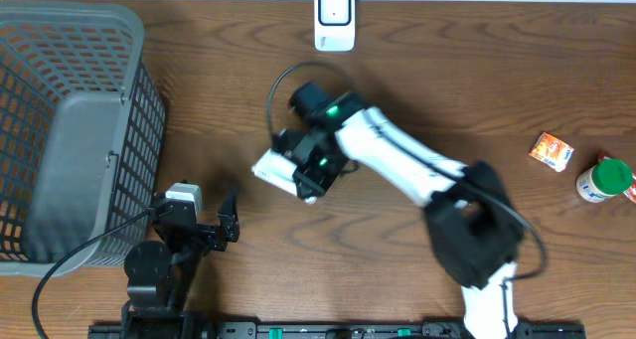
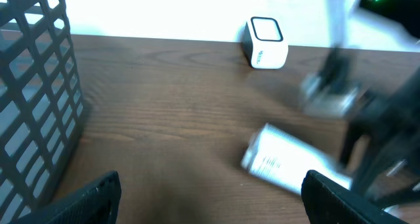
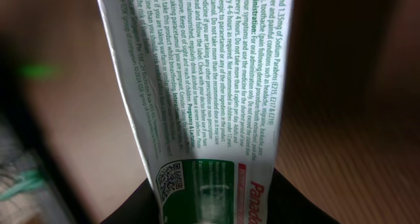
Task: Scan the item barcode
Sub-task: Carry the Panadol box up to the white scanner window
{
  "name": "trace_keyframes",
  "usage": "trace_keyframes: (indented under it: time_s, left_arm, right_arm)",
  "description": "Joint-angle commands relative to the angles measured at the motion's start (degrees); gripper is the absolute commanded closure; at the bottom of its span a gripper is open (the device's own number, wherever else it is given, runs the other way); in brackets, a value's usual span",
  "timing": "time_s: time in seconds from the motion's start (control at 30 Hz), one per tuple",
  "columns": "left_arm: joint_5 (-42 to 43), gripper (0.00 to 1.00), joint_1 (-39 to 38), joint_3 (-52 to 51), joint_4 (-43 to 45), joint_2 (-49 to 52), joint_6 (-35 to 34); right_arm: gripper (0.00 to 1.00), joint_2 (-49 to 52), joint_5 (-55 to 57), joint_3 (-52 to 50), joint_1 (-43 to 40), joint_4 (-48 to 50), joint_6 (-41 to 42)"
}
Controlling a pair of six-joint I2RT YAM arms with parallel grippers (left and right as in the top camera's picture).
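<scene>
The item is a white medicine box (image 1: 275, 170) with small print and a green panel, held above the wooden table near the middle. My right gripper (image 1: 310, 173) reaches down over its right end. In the right wrist view the box (image 3: 210, 99) fills the space between the two black fingers, which press on both its sides; my right gripper (image 3: 213, 207) is shut on it. The white scanner (image 1: 334, 18) stands at the far edge of the table. My left gripper (image 2: 211, 201) is open and holds nothing, well above the table, with the box (image 2: 282, 163) ahead to its right and the scanner (image 2: 266, 42) beyond.
A large grey basket (image 1: 60, 130) takes up the left side, close to my left gripper (image 1: 221, 230). At the far right lie a small orange box (image 1: 551, 151) and a green-capped white bottle (image 1: 605, 179).
</scene>
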Motion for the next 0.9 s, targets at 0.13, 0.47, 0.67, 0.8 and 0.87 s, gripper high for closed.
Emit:
trace_keyframes:
  time_s: [0.13,0.47,0.67,0.8,0.87]
  left_arm:
    - [0.7,0.13,0.1,-0.1,0.0,-0.2,-0.1]
    - [0.7,0.13,0.1,-0.1,0.0,-0.2,-0.1]
    - [0.7,0.13,0.1,-0.1,0.0,-0.2,-0.1]
    - [0.7,0.13,0.1,-0.1,0.0,-0.2,-0.1]
    - [0.7,0.13,0.1,-0.1,0.0,-0.2,-0.1]
  right_arm:
    - [0.66,-7.3,-26.1,0.2,-9.3,-6.3,-0.2]
    - [0.64,-7.3,-36.5,0.2,-13.1,-10.1,-4.5]
    - [0.64,-7.3,-35.1,0.2,-13.5,-9.9,-6.4]
    - [0.7,-7.3,-27.0,0.2,-13.5,-5.4,-6.8]
    - [0.69,-7.3,-23.3,0.2,-13.5,-1.8,-6.1]
